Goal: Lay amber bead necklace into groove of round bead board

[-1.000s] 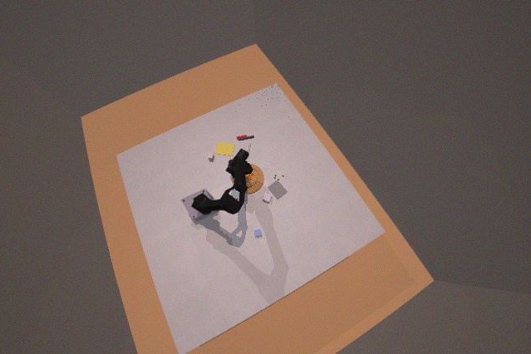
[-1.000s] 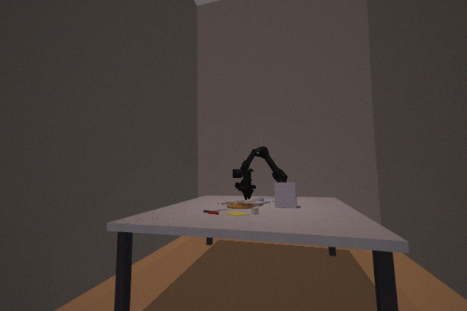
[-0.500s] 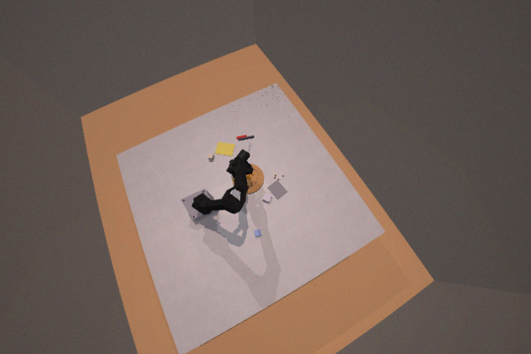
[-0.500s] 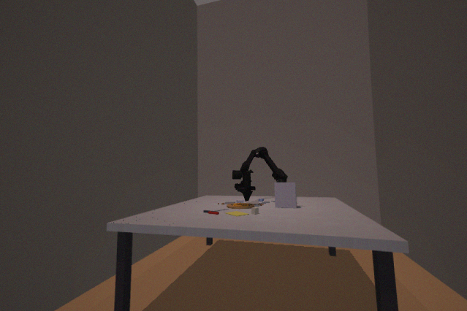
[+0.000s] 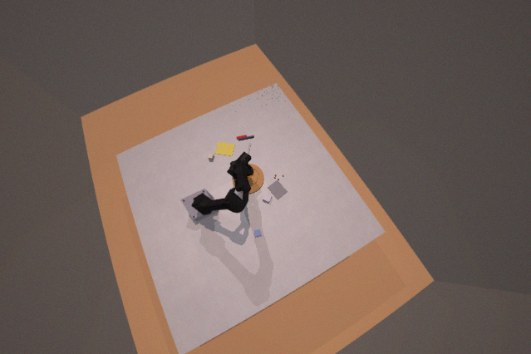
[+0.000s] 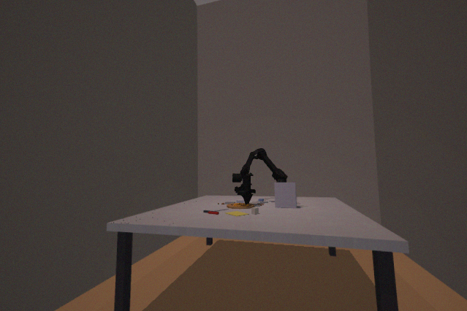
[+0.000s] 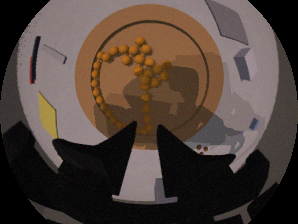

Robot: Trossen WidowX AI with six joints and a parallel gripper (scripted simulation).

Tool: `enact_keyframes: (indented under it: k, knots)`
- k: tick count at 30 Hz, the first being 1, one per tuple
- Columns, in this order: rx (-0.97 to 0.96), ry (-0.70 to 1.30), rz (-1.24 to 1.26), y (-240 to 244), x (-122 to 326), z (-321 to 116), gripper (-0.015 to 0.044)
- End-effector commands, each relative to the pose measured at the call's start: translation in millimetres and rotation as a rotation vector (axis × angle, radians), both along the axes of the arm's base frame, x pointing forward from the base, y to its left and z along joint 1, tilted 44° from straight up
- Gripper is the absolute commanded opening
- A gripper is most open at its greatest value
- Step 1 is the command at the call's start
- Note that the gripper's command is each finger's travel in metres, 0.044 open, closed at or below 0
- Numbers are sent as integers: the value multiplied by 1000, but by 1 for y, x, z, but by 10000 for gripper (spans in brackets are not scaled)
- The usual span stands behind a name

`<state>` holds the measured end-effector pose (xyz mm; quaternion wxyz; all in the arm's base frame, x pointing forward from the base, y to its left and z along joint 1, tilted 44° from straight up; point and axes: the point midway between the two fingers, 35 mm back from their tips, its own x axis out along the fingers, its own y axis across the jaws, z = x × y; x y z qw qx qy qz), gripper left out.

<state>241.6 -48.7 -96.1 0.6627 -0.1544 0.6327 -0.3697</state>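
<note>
Apparently the laying step is in hand: from the top, the gripper (image 5: 241, 170) (image 6: 247, 203) (image 7: 147, 125) hides part of the bead board (image 5: 258, 175) (image 6: 231, 207) (image 7: 215, 75). In the exterior view its fingertips point down, low over the board. By the wrist view, the amber necklace (image 6: 240, 204) (image 7: 96, 83) follows the groove's left side but bunches inside the ring; the claw is partly released, a gap around near beads. Next likely: pinch the inward strand, ease it outward.

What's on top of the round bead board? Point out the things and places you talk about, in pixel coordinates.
The amber necklace (image 7: 96, 83) lies on the round bead board (image 5: 258, 179) (image 6: 229, 206) (image 7: 212, 75), its left side along the groove, the rest bunched inside. Fingertips hide whatever lies directly beneath them.
</note>
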Motion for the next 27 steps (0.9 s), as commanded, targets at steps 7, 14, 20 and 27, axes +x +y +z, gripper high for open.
enact_keyframes:
  k: [7, 14, 20, 27]
  knots:
    - [-1, 4, -1, -2, -2, -2, 67]
    - [-1, 4, -1, -2, -2, -2, 0]
    - [-1, 4, -1, -2, -2, -2, 0]
    - [-1, 4, -1, -2, -2, -2, 0]
